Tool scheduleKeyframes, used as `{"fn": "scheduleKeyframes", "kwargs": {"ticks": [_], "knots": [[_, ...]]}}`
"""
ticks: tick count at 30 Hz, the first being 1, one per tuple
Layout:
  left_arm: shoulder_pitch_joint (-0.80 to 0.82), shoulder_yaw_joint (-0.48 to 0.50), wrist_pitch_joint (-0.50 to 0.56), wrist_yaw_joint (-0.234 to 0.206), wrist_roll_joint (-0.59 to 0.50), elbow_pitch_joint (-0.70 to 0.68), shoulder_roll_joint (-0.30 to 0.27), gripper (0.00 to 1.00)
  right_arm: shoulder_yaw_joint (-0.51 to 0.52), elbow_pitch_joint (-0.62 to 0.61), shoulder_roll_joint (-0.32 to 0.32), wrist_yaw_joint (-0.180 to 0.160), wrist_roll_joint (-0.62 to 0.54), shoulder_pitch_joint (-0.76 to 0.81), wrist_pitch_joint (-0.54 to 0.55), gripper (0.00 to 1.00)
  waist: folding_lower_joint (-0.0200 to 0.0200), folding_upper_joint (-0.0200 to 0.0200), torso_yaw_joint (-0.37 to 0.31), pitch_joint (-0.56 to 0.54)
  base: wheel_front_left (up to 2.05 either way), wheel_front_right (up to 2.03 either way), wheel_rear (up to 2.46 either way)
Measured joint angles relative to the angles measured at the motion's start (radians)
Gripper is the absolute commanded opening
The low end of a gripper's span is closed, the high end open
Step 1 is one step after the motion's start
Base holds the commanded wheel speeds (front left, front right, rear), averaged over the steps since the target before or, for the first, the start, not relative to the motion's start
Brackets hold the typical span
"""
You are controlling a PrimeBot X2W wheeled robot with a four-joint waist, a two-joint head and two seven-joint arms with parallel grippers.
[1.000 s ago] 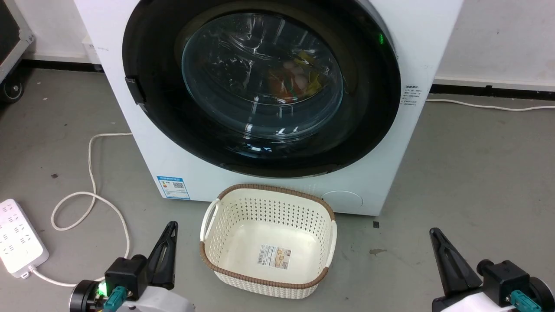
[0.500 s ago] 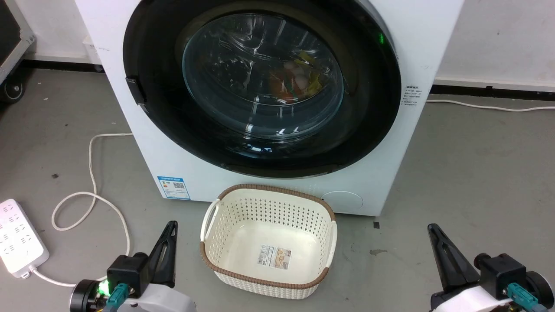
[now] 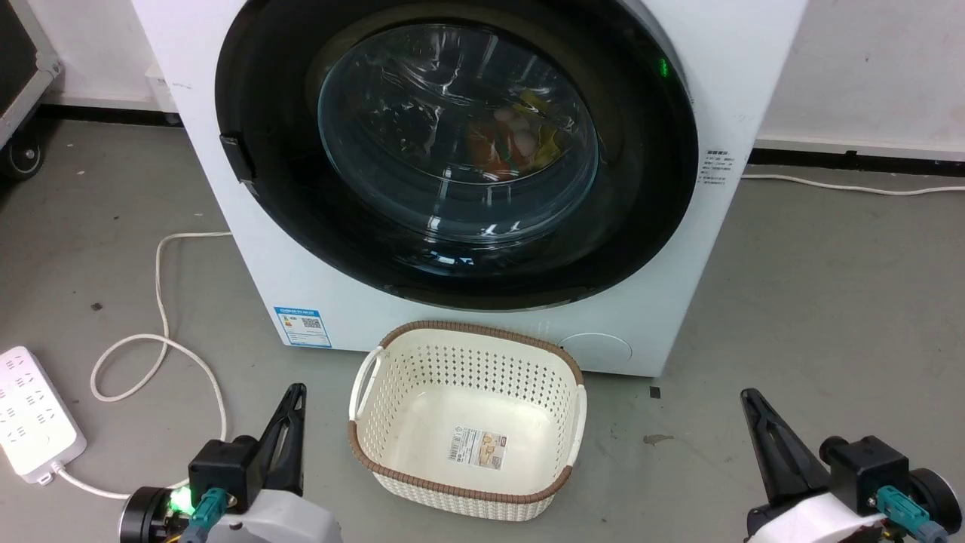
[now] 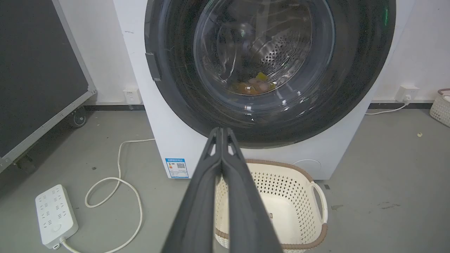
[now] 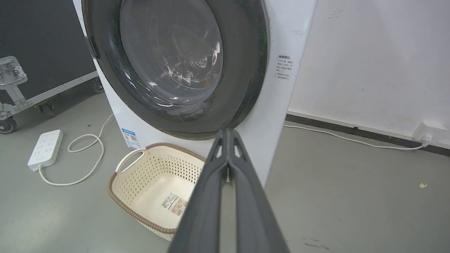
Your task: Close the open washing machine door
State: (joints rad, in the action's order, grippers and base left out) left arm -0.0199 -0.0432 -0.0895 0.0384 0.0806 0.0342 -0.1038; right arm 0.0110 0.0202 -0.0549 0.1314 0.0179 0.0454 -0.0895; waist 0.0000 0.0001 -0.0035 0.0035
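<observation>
Both clenched empty, left gripper [image 3: 296, 391] and right gripper [image 3: 746, 397] low beside basket [image 3: 482, 329] | washing machine door [image 3: 648, 188] lies flat against machine front [image 3: 354, 313] | risk: if not clicked home, door may spring open.

I'm looking at a grey concrete floor [image 3: 829, 302], scuffed, with 1 small dark stain [image 3: 656, 437] at 4 o'clock of my head view. A white wall [image 3: 867, 68] runs across the back with a black skirting strip [image 3: 852, 158] at its foot. A white cable [image 3: 867, 188] lies just in front of it at 2 o'clock. At 8 o'clock, 1 white power strip [image 3: 34, 411] lies flat, its cord [image 3: 157, 286] looping over the floor. At 10 o'clock stands a black metal-edged case [image 3: 9, 53] on casters. My right wrist view shows 1 wall socket [image 5: 429, 131] low on the wall. The light is even.
</observation>
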Motion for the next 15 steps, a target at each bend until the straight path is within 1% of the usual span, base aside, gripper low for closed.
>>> {"fn": "scheduleKeyframes", "kwargs": {"ticks": [15], "knots": [[0.001, 0.015, 0.028, -0.01, -0.025, -0.01, 0.019, 0.0, -0.003, -0.005, 0.0, 0.0, -0.003, -0.011, 0.028, 0.0, 0.0, 0.0, 0.001, -0.001, 0.0, 0.0, 0.0]]}}
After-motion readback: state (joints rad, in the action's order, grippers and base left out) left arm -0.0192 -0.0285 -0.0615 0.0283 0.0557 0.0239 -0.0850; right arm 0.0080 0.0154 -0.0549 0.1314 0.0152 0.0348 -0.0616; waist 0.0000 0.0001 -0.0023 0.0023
